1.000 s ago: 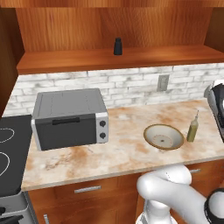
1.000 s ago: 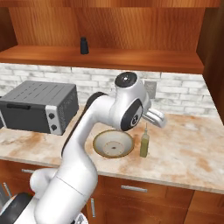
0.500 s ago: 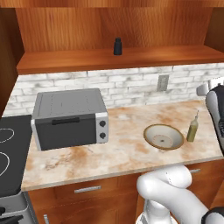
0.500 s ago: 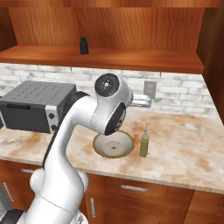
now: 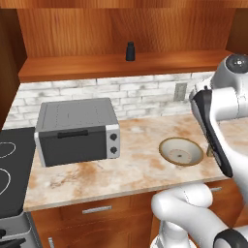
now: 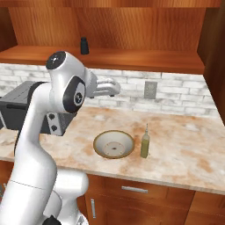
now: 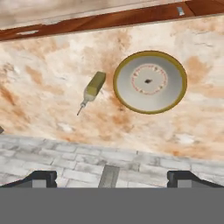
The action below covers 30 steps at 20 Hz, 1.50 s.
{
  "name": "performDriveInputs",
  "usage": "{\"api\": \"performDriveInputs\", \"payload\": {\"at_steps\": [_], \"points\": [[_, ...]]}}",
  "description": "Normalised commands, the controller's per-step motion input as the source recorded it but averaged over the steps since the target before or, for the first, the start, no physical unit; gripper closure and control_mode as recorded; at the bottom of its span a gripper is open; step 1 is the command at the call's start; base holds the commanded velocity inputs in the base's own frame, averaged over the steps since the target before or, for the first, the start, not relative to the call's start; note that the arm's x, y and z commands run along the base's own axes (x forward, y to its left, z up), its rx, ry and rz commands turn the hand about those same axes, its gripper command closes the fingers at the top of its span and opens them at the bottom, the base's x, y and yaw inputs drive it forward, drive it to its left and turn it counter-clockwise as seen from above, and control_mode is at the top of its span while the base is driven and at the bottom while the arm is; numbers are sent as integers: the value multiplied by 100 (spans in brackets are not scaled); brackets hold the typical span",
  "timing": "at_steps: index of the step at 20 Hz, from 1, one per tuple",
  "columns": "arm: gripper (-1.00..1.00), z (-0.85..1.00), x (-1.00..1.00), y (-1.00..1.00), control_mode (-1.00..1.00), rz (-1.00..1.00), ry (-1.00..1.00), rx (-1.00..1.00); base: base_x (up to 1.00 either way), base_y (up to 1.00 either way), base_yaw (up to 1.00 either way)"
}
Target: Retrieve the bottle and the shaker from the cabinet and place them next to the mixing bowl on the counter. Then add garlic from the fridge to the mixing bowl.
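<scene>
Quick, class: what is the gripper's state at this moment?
Gripper: open, holding nothing, above the counter.

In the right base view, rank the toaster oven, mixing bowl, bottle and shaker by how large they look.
1. toaster oven, largest even though the arm hides part of it.
2. mixing bowl.
3. bottle.
4. shaker, smallest; it stands farther back on the cabinet shelf, so distance shrinks it somewhat.
</scene>
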Motion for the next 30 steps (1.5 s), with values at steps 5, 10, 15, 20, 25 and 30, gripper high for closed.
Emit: {"api": "performDriveInputs", "payload": {"at_steps": [5, 10, 15, 20, 25, 30], "points": [[-100, 0, 2, 79, -100, -9, -9, 19, 0, 0, 0], [-100, 18, 2, 58, -100, -1, -14, 10, 0, 0, 0], [-100, 41, 1, 43, -100, 16, -18, 0, 0, 0, 0], [-100, 46, 6, 40, -100, 29, -18, 0, 0, 0, 0], [-100, 44, 11, 29, -100, 29, -14, 0, 0, 0, 0], [-100, 18, 35, 29, -100, 5, 2, -9, 0, 0, 0]]}}
